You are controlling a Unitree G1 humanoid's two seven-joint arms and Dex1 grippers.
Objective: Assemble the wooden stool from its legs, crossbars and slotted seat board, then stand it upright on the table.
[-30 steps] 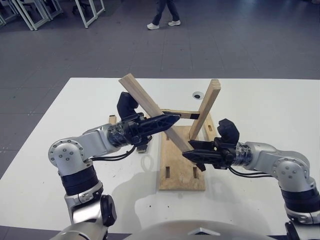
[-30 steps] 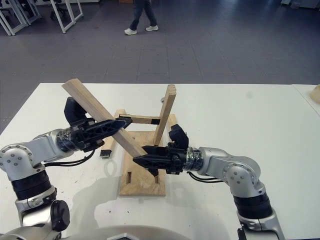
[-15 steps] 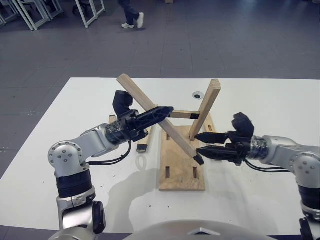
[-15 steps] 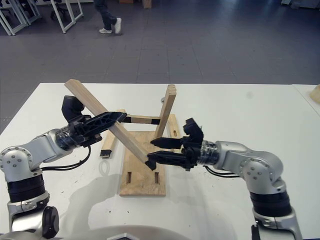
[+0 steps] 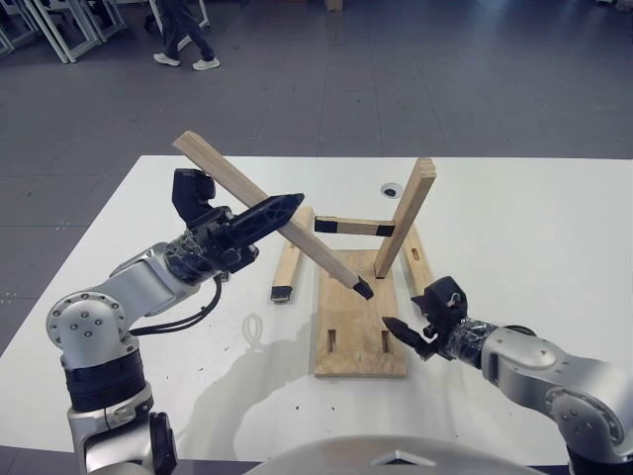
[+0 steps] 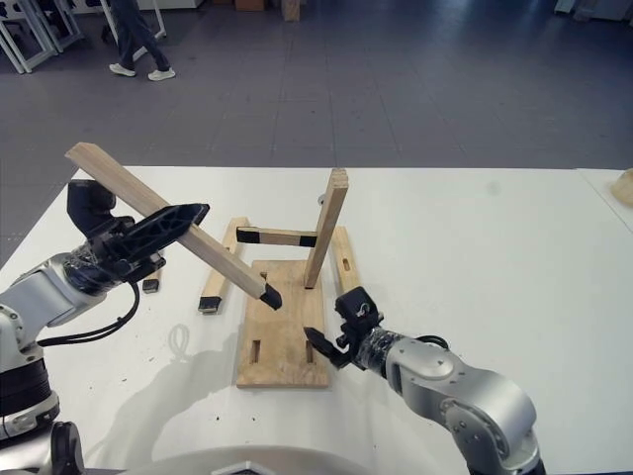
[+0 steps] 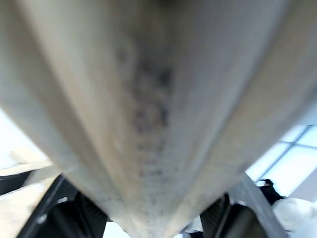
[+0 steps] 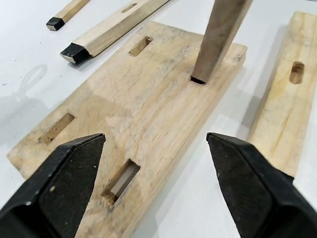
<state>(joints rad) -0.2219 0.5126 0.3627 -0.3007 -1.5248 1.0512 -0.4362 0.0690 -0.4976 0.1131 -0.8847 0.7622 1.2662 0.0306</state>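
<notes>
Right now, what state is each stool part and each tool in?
seat board: flat on the table, three slots empty.
standing leg: seated in a slot, leaning slightly.
crossbar: joined to the standing leg, other end free.
held leg: tilted in the air, dark tip over the seat board.
left loose leg: flat on the table.
right loose leg: flat on the table.
left tool: shut on the held leg.
right tool: open, empty.

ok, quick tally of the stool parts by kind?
Legs: 4 (held leg, standing leg, left flat leg, right flat leg)
Crossbars: 2 (joined crossbar, loose crossbar)
Seat board: 1
Total: 7
</notes>
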